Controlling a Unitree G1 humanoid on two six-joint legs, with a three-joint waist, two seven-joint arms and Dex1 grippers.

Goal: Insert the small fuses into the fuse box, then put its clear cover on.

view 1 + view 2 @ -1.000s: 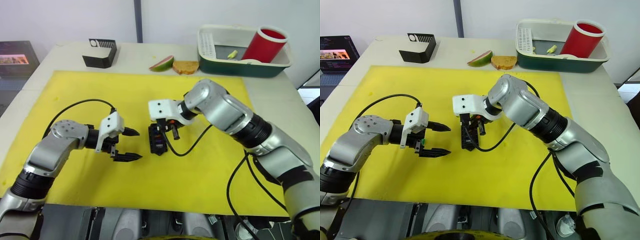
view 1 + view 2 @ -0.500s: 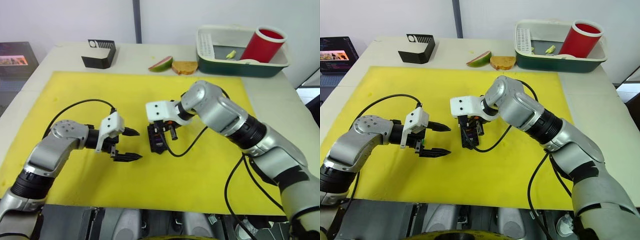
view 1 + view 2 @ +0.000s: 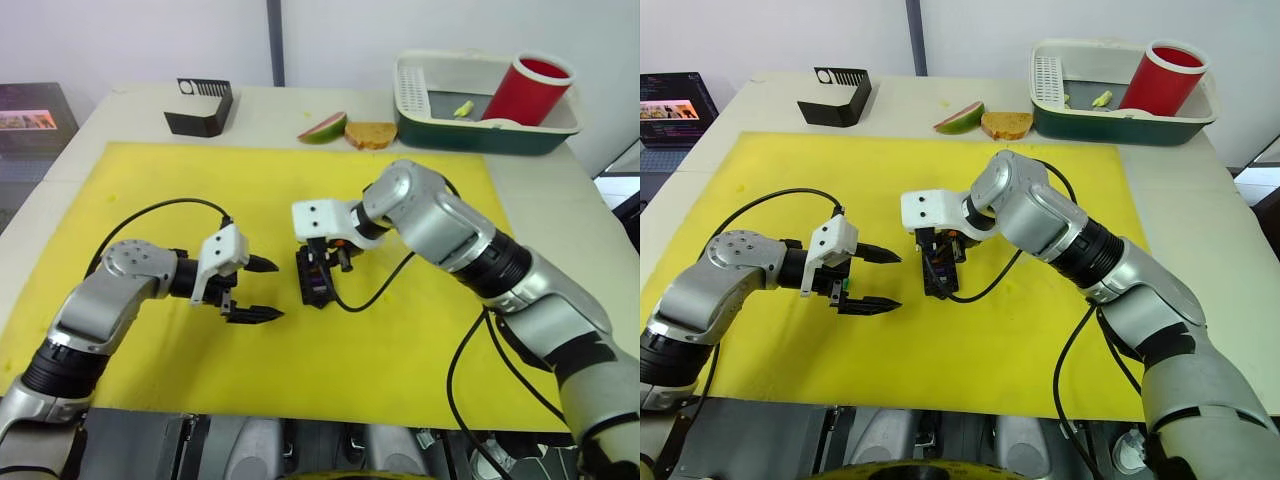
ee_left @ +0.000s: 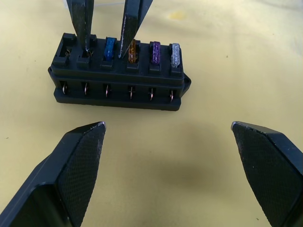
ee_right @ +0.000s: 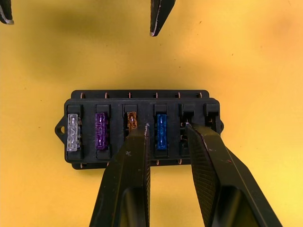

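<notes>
From the head views, the fuse box (image 3: 314, 279) sits mid-way on the yellow mat (image 3: 400, 340) that covers the desk (image 3: 90, 120), between the two arms. The right gripper (image 3: 330, 262) hangs directly over it; the left gripper (image 3: 262, 290) waits just beside it, released and holding nothing. If the right arm pushes down off-centre, the light box could tip or skate across the mat, since nothing braces it.

In the left wrist view, the box (image 4: 120, 80) shows four small fuses seated: blue (image 4: 109, 48), amber (image 4: 132, 49), purple (image 4: 155, 50) and clear (image 4: 175, 52). Two end slots look empty. The right gripper's fingers (image 4: 130, 23) come down at the blue fuse, one tip by the amber one.

In the right wrist view, the right gripper (image 5: 167, 128) is parted, straddling the blue fuse (image 5: 161, 131) without visibly pinching it. One finger (image 5: 136, 156) touches or overlaps the amber fuse (image 5: 131, 120), so closing or lifting here might unseat a neighbour.

No brand, label or readable writing shows on the box or fuses.
</notes>
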